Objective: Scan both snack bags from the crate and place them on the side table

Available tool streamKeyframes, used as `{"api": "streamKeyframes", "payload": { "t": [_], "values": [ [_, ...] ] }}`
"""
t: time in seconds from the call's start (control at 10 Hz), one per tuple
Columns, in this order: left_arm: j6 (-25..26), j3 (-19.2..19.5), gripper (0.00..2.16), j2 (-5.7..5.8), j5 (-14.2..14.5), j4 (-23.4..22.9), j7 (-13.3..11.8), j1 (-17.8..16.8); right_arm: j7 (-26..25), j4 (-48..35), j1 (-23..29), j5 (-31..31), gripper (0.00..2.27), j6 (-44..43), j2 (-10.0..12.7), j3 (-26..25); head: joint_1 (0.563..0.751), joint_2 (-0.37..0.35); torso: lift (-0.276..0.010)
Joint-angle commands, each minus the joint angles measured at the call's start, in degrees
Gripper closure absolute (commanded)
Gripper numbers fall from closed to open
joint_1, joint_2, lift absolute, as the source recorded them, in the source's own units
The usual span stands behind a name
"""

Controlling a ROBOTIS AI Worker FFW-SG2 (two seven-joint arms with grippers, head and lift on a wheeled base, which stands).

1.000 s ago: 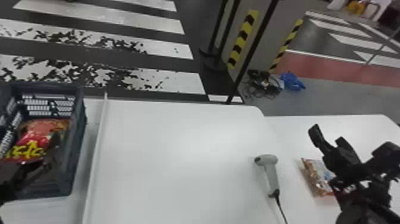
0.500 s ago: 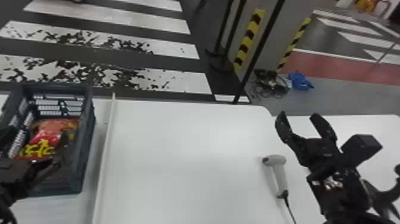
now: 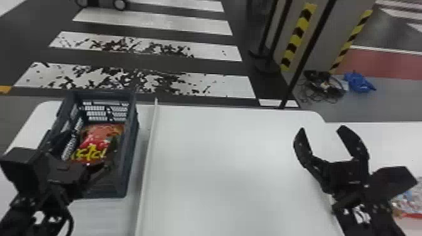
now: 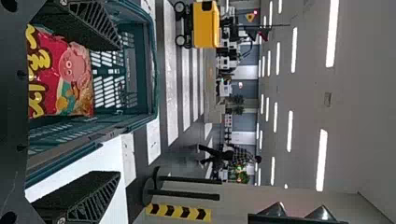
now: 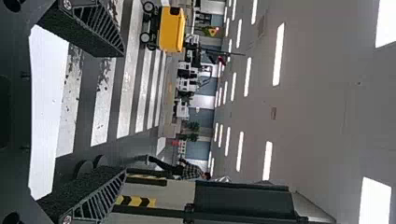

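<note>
- The left gripper [image 3: 89, 141] is at the near part of the crate [image 3: 129, 147], its fingers spread wide and released.
- The right gripper [image 3: 321, 128] hangs above the right part of the white table [image 3: 219, 175], pointing away from the robot, with its fingers parted and its grasp empty.
- One snack bag, red with yellow lettering [image 3: 97, 139], lies inside the crate, its printed face up; the left wrist view shows a pink cartoon face on it too.
- The other snack bag [image 3: 408, 201] lies on the side table [image 3: 392, 138] at the far right, partly hidden behind the right arm.
- The crate is dark, with slotted walls and an open top, and it stands on the left part of the white table.
- A thin pale strip [image 3: 147, 157] runs from near to far across the white table, just beside the crate's right wall.
- On the floor beyond the tables, a heap of black cables [image 3: 325, 86] lies beside a crumpled blue bundle [image 3: 358, 82].
</note>
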Motion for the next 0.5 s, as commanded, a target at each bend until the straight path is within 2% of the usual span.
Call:
{"api": "streamKeyframes", "payload": {
  "t": [0.0,0.2,0.4],
  "values": [
    [0.2,0.0,0.04,0.05,0.0,-0.3,-0.1,0.1,-1.7,2.9,1.0,0.1,0.06,-3.2,0.1,2.7,0.695,-0.154,-0.098],
    [1.6,0.1,0.04,0.23,0.1,-1.3,-1.1,-0.1,-3.0,5.7,2.1,-0.3,0.06,-5.8,0.1,4.6,0.695,-0.138,-0.098],
    [6.0,1.1,0.07,0.4,0.4,-3.6,-1.4,-1.5,-3.1,6.1,2.9,-0.7,0.06,-5.8,0.1,5.0,0.695,-0.126,-0.098]
  ]
}}
